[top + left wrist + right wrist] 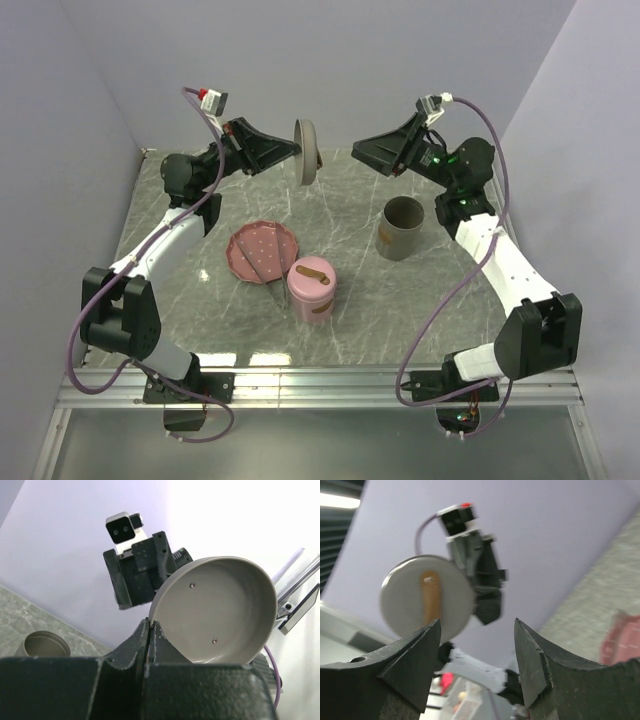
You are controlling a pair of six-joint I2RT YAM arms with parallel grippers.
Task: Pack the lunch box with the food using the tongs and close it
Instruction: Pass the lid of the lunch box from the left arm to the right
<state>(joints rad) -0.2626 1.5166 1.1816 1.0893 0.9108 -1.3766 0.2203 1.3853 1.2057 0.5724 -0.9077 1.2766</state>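
Top external view: two arms raised over the far side of the bench (400,310), tips facing each other.
Left gripper (298,150): clamped tight on the rim of the grey lid (306,152), held on edge in the air.
Right gripper (358,155): jaws apart, nothing between them, just right of the lid.
Grey container (403,227): uncovered, upright, right of centre.
Tongs (268,272): lying across the pink plate (245,245), left of centre.
Pink canister (311,290): lidded, beside the plate's near right edge.
Food: too small to make out.
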